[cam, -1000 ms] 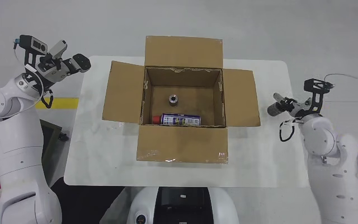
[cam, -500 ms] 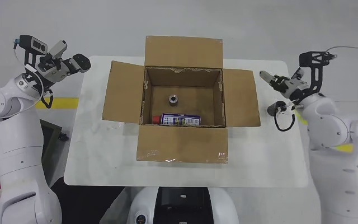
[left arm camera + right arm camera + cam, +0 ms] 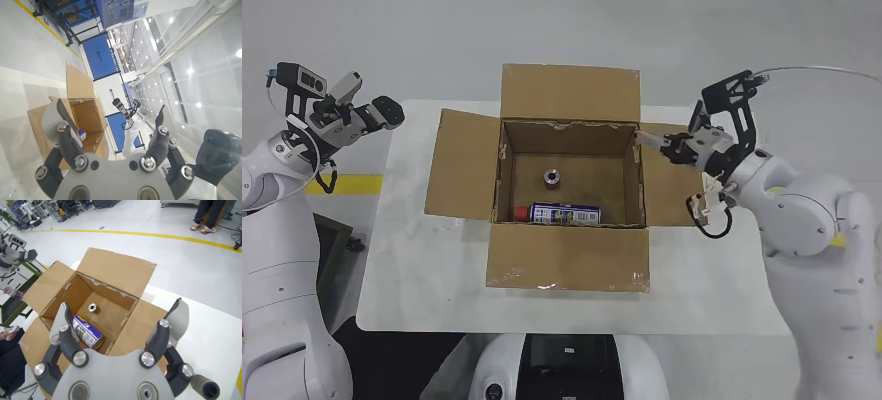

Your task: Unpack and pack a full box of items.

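The right gripper [image 3: 121, 303] hovers over the right flap of the open cardboard box [image 3: 570, 92], fingers spread wide and empty. Two items lie inside: a blue spray can [image 3: 565, 213] on its side along the near wall, and a short metal cylinder [image 3: 552, 179] standing mid-floor. Recommended approach for the likely next pick: descend clear of the flap edge, straddle the can across its body, and close only once both fingers clear the wall. The left gripper [image 3: 110, 104] hangs off the bench [image 3: 422, 270] corner, fingers open, holding nothing.
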Controlling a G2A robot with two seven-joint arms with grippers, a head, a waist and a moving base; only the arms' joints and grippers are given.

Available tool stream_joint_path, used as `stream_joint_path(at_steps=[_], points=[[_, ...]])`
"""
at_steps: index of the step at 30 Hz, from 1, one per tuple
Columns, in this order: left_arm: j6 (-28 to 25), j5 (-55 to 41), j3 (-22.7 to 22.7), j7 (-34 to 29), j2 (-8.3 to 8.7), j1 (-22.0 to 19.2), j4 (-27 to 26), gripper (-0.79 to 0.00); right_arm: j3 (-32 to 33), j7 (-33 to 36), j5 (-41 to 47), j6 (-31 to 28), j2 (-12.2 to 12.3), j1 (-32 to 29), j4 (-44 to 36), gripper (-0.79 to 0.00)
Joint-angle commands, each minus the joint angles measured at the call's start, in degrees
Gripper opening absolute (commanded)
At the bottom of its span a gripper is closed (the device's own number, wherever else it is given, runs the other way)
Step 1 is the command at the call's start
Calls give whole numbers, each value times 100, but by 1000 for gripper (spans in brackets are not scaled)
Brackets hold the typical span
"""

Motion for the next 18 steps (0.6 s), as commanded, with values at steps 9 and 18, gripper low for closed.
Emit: stream_joint_path(at_steps=[9,18], points=[[0,0,0,0,0,0,0,0,-962,106,-16,-163,-97,491,171,0],[0,0,0,0,0,0,0,0,-1875,550,114,-329,-237,1127,676,0]])
